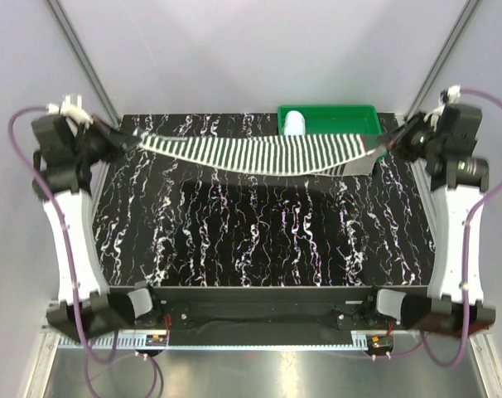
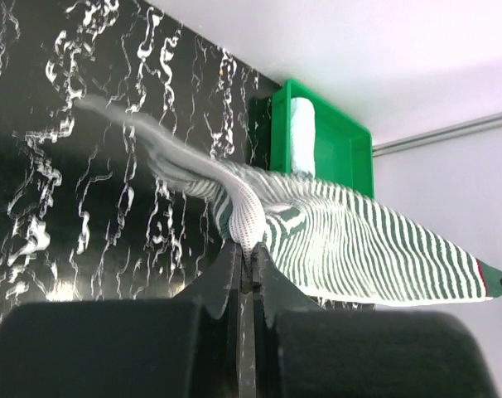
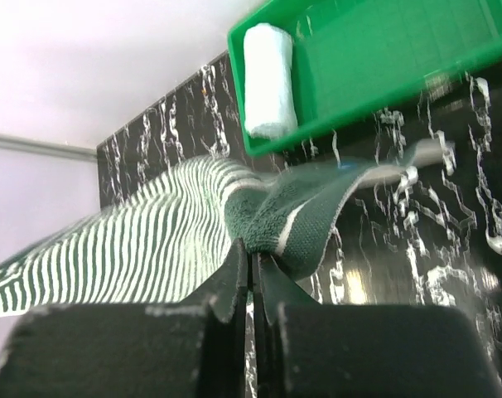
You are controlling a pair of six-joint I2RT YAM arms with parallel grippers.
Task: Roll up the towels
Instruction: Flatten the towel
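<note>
Pale grey walls behind a black white-veined table — slanted metal struts in both corners

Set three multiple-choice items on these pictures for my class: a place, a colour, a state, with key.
1. The pale blue towel lies: A on a shelf; B in the green tray; C in a gripper.
2. The striped towel is: A red-yellow; B green-white; C blue-orange.
3. The striped towel is: A flat; B rolled; C stretched between left gripper and right gripper.
B, tray walls surround it; B, top view shows it; C, both grippers pinch its ends.
</note>
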